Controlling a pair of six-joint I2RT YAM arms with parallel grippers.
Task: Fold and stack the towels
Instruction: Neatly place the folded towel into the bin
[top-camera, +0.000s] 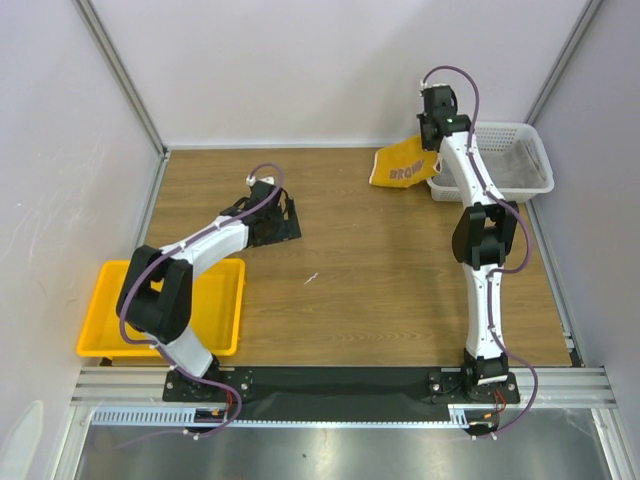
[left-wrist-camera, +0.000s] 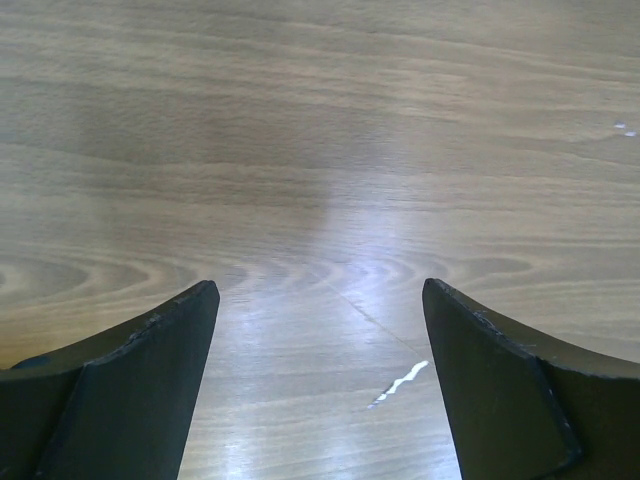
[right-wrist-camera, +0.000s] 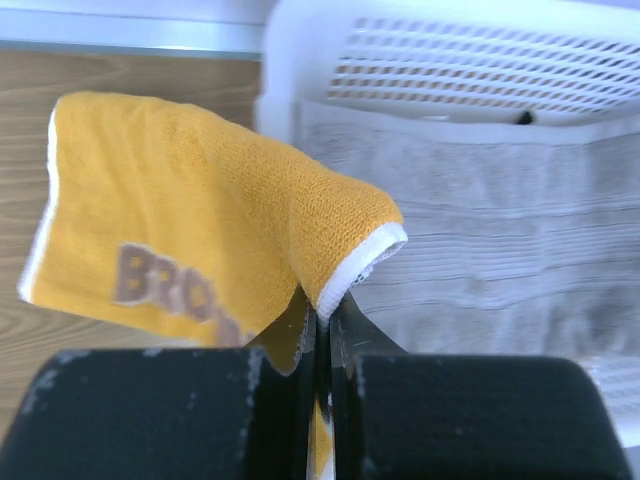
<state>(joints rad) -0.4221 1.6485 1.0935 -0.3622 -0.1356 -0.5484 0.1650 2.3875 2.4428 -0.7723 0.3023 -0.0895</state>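
Note:
A yellow-orange towel (top-camera: 400, 164) with brown "BROWN" lettering hangs from my right gripper at the back, beside the white mesh basket (top-camera: 535, 160). My right gripper (top-camera: 432, 132) is shut on that towel's white-edged corner (right-wrist-camera: 355, 268); the cloth (right-wrist-camera: 190, 240) drapes to the left of the jaws. A grey towel (right-wrist-camera: 500, 250) lies inside the basket (right-wrist-camera: 300, 60). My left gripper (top-camera: 285, 222) hovers low over bare wood at the middle left, its dark fingers (left-wrist-camera: 150, 370) wide apart with nothing between them; in the left wrist view the gripper (left-wrist-camera: 320, 300) frames only tabletop. The plain yellow towel is out of view.
A yellow plastic tray (top-camera: 105, 310) sits at the front left, under the left arm's elbow. The wooden table (top-camera: 380, 270) is walled in on three sides by white panels. A small white scuff (left-wrist-camera: 400, 383) marks the wood.

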